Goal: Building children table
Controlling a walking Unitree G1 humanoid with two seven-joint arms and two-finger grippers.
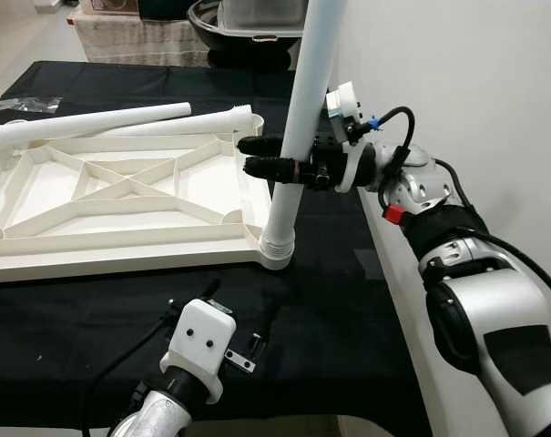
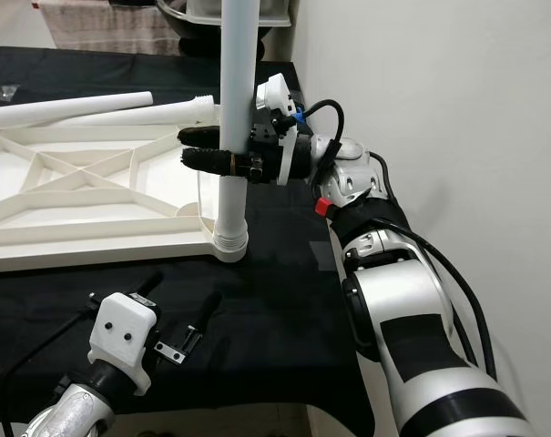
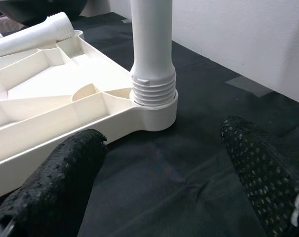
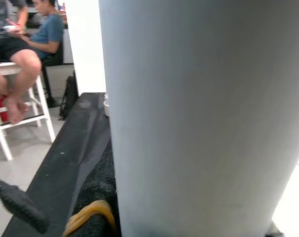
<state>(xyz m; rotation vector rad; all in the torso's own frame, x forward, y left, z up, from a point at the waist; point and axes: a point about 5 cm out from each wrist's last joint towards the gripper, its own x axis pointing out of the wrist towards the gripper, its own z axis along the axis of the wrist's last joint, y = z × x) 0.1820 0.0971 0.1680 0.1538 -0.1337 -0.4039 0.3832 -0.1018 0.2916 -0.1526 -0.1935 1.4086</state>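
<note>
Nearest the robot, the left gripper (image 1: 241, 320) hovers low over the black cloth (image 1: 330, 309), its fingers (image 3: 55, 182) spread apart and empty. Just ahead of it, the threaded end of the upright table leg (image 1: 302, 127) sits in the corner socket of the upturned white tabletop (image 1: 120, 196). Higher up, the right gripper (image 1: 261, 157) is clamped around that leg. Beyond it, two loose legs (image 1: 102, 123) lie across the tabletop's far edge.
</note>
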